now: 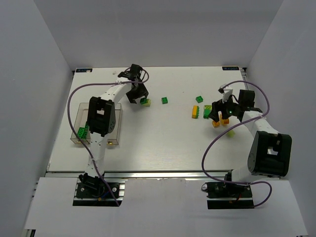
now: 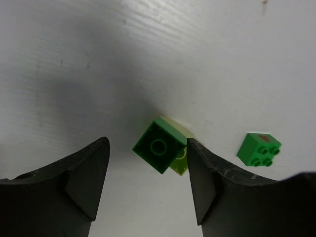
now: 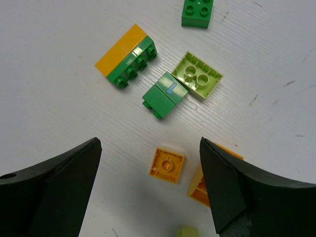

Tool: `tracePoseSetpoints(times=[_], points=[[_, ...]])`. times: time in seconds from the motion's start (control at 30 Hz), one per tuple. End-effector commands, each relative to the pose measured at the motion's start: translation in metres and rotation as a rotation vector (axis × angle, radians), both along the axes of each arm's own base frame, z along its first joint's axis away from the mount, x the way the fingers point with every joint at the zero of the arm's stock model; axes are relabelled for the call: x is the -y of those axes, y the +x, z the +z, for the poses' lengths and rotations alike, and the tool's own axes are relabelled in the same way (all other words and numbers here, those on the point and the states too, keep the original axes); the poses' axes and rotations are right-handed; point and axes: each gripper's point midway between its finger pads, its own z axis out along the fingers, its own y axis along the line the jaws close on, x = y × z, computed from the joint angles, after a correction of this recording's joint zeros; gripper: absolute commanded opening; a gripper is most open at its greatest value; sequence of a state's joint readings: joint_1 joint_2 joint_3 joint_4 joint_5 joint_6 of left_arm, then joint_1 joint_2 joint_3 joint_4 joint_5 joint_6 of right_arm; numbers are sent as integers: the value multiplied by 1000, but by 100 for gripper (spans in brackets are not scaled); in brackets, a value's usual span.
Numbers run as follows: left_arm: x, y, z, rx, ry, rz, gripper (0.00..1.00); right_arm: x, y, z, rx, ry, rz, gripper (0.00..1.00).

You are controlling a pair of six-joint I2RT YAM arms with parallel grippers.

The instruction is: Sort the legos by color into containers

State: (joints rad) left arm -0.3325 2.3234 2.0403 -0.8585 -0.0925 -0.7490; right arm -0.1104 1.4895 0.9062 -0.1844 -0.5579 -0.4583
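Note:
My left gripper (image 1: 137,95) is open at the back left, low over a dark green brick (image 2: 159,147) lying underside up against a pale yellow-green brick (image 2: 181,160). The green brick sits between the fingers (image 2: 146,150), touching neither. Another green brick (image 2: 258,149) lies to its right. My right gripper (image 1: 220,111) is open over the right cluster, with an upturned orange brick (image 3: 167,165) between its fingers (image 3: 150,145). A second orange brick (image 3: 200,187) is half hidden by the right finger. The clear containers (image 1: 81,106) stand at the left and hold green bricks (image 1: 82,132).
Beyond the right gripper lie an orange-and-green stack (image 3: 127,55), a green brick with a blue mark (image 3: 165,94), an upturned pale yellow-green brick (image 3: 197,75) and a green brick (image 3: 197,12). A pale brick (image 3: 187,232) lies nearer. Grey walls enclose the table.

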Motion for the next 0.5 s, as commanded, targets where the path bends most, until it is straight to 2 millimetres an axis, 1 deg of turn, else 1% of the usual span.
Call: tracePoseSetpoints(times=[0.0, 0.13, 0.17, 0.37, 0.47], points=[[6, -9, 15, -14, -8, 65, 73, -7, 6, 31, 89, 19, 60, 85], [7, -18, 5, -73, -19, 139, 73, -8, 7, 34, 96, 27, 58, 84], [9, -20, 5, -83, -26, 157, 73, -8, 7, 34, 95, 29, 56, 84], [15, -17, 8, -73, -65, 218, 73, -10, 6, 35, 101, 40, 66, 84], [14, -16, 6, -71, -61, 237, 72, -11, 5, 34, 104, 39, 70, 84]])
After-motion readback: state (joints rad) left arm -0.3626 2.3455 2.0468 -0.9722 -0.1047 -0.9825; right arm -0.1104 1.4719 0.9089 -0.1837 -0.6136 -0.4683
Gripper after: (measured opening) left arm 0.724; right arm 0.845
